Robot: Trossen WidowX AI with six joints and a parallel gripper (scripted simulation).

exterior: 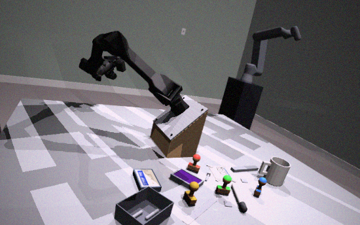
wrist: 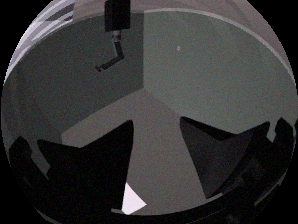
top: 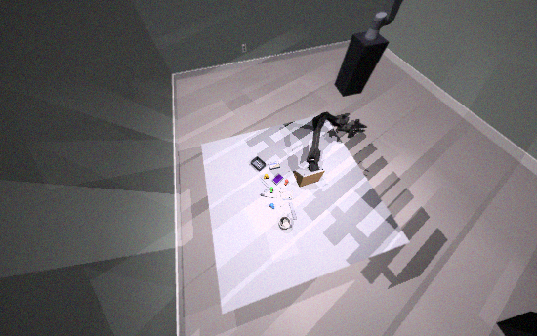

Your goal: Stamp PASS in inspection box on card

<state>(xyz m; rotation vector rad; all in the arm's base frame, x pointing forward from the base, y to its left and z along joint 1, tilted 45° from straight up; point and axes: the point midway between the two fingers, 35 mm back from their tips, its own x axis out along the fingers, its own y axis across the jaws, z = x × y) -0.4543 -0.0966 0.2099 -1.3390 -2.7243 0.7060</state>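
Four stamps stand on the bench near the purple ink pad (exterior: 186, 177) (top: 277, 179): a red-knobbed stamp (exterior: 194, 162), a green-knobbed stamp (exterior: 224, 184), a yellow-knobbed stamp (exterior: 191, 193) and a blue-knobbed stamp (exterior: 260, 186). I cannot tell which one reads PASS. A pale flat sheet (exterior: 206, 205) lies in front of the pad; its box does not show. My gripper (exterior: 90, 70) (top: 358, 128) (wrist: 156, 123) hangs high in the air, far from the stamps, on the other side of my base. Its fingers stand partly apart with nothing between them.
My arm sits on a wooden block (exterior: 183, 140). A grey mug (exterior: 276, 170), a black marker (exterior: 239, 200), a dark open tray (exterior: 144, 207) and a blue-and-white box (exterior: 146, 178) lie around the stamps. A second arm on a black pedestal (exterior: 242, 101) stands behind.
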